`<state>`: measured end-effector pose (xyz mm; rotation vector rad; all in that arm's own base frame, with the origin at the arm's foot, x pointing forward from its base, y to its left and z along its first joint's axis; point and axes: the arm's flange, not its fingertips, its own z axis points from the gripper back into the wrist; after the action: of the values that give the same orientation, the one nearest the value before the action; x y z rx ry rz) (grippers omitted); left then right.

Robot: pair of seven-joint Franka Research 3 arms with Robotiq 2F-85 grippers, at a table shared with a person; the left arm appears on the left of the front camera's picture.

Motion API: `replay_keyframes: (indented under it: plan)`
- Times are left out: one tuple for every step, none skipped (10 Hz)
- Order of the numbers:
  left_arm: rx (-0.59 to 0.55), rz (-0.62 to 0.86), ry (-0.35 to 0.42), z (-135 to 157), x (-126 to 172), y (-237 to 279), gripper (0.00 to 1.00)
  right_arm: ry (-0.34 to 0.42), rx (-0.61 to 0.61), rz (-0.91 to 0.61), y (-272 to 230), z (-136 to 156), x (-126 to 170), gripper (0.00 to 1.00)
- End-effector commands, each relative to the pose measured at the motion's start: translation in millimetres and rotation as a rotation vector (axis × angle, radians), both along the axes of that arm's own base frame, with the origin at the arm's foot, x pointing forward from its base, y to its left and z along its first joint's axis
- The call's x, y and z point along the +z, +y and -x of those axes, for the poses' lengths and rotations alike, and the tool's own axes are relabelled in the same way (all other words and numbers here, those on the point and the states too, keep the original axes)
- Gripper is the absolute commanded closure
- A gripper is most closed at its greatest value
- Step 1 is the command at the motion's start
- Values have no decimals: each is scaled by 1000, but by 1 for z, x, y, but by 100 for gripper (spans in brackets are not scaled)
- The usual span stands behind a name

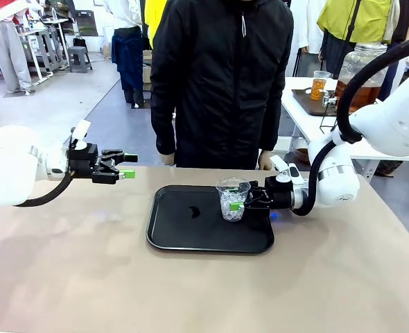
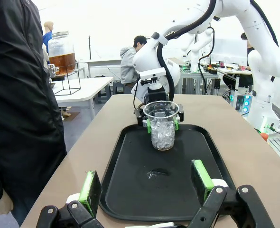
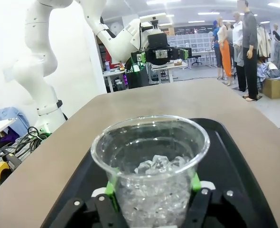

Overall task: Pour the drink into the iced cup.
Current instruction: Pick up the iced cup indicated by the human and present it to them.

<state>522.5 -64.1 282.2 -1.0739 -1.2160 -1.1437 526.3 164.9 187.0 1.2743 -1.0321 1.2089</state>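
A clear plastic iced cup [image 1: 232, 198] holding ice cubes stands upright on the right part of a black tray [image 1: 184, 236]. My right gripper [image 1: 240, 202] is shut on the iced cup [image 3: 152, 171], its green pads pressed against both sides of the cup [image 2: 162, 126]. My left gripper [image 1: 128, 166] hovers open above the table left of the tray, with nothing between its fingers [image 2: 90, 187]. The drink, an amber liquid, fills a big glass dispenser jar [image 1: 360, 73] on a white side table at the far right, also seen as the jar [image 2: 61, 52] on a wire stand.
A person in a black jacket [image 1: 222, 76] stands at the table's far edge, hands resting near the tray. A small wet smear [image 1: 193, 210] marks the tray's middle. A second cup of amber liquid [image 1: 319, 84] stands by the dispenser. Bare table lies in front of the tray.
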Motion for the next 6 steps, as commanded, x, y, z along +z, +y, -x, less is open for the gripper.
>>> replay_keyframes:
  plan:
    - [4, -4, 10, -1, 2, -1, 0, 9, 16, -16, 2, -2, 16, 33]
    - [4, -4, 10, -1, 2, -1, 0, -5, 13, -34, -2, -1, 27, 33]
    - [4, -4, 10, -1, 2, -1, 0, -31, 3, -43, -8, -2, 44, 33]
    - [4, -4, 10, -1, 2, -1, 0, -48, -4, -55, -14, -4, 61, 33]
    - [4, -4, 10, -1, 2, -1, 0, -42, -17, -55, -21, -9, 84, 33]
    - [4, -4, 10, -1, 2, -1, 0, -14, -16, -62, -26, -14, 100, 33]
